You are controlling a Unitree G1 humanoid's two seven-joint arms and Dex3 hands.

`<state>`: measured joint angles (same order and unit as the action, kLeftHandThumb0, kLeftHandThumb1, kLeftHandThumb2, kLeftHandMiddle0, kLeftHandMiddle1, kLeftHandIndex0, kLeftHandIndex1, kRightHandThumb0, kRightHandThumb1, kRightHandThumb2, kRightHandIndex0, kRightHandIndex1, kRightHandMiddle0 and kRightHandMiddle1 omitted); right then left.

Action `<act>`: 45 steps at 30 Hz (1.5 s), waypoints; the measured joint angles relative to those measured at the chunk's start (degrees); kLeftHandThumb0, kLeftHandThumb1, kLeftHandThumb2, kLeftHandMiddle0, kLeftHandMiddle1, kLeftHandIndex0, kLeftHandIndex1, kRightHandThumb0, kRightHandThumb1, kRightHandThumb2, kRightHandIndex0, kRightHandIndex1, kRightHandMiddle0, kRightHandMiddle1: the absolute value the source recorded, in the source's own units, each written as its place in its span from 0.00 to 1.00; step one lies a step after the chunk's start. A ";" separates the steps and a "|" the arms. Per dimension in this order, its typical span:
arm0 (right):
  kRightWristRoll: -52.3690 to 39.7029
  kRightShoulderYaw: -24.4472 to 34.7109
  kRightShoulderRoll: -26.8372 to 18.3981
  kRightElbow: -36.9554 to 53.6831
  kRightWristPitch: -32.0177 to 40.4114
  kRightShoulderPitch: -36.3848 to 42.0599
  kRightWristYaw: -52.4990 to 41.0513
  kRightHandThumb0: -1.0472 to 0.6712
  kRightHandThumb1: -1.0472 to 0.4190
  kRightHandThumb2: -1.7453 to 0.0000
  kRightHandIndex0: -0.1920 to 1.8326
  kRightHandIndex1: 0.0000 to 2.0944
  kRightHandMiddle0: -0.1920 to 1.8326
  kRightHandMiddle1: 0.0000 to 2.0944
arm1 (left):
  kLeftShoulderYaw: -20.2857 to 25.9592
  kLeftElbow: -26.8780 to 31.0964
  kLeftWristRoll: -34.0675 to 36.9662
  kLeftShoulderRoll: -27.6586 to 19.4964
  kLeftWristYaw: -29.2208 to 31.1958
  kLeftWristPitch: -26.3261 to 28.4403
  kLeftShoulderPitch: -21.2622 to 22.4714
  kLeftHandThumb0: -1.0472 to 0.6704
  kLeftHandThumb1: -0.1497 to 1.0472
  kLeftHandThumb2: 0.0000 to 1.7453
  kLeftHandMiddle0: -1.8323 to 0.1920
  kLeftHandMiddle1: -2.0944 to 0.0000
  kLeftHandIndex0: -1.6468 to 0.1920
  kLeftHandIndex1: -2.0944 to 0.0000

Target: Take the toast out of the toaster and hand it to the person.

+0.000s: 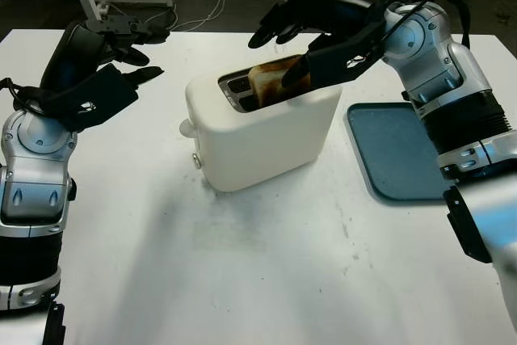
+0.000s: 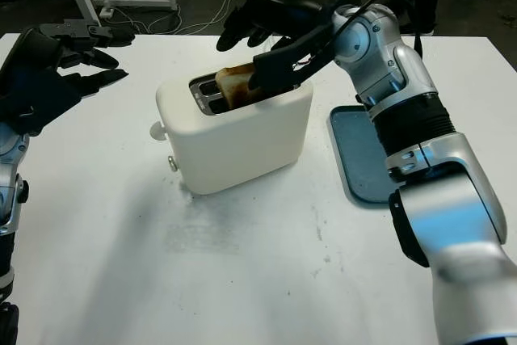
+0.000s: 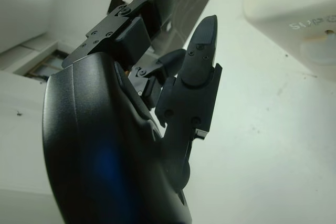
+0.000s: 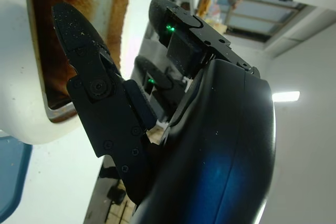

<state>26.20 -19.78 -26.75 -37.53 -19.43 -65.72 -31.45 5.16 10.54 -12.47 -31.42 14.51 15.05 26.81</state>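
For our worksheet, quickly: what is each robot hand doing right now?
Left robot hand: open, raised left of the toaster.
Right robot hand: open above the toast, not gripping.

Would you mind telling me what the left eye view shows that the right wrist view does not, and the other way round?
From the left eye view you get the left hand, open and raised above the table's left side. From the right wrist view you get small green lights on the right hand and a ceiling lamp. Shared: the blue tray, the white toaster, the browned toast standing in its slot, and the right hand, open and poised above the toast.
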 measured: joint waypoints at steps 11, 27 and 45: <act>2.27 -1.52 0.16 -3.51 -3.80 0.00 2.19 0.25 0.22 1.00 0.54 0.27 0.54 0.02 | 0.02 0.06 -0.72 0.02 0.01 0.00 -0.24 0.45 0.89 0.04 0.64 0.60 0.49 0.91; 2.67 -4.46 -0.79 -5.14 -4.17 -1.62 -4.96 0.37 0.12 0.99 0.54 0.64 0.64 0.03 | 0.10 0.05 -1.15 0.36 0.00 -0.02 -0.38 0.44 0.89 0.04 0.64 0.61 0.49 0.91; 11.10 -4.98 -3.70 -4.11 -11.35 0.49 16.80 0.31 0.09 0.77 0.60 0.83 0.47 0.82 | 0.10 0.02 -1.09 0.37 0.01 0.10 -0.39 0.45 0.89 0.04 0.64 0.62 0.49 0.91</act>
<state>37.30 -24.76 -30.45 -41.65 -30.78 -65.24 -14.65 5.26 10.56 -13.56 -31.04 14.52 15.14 26.41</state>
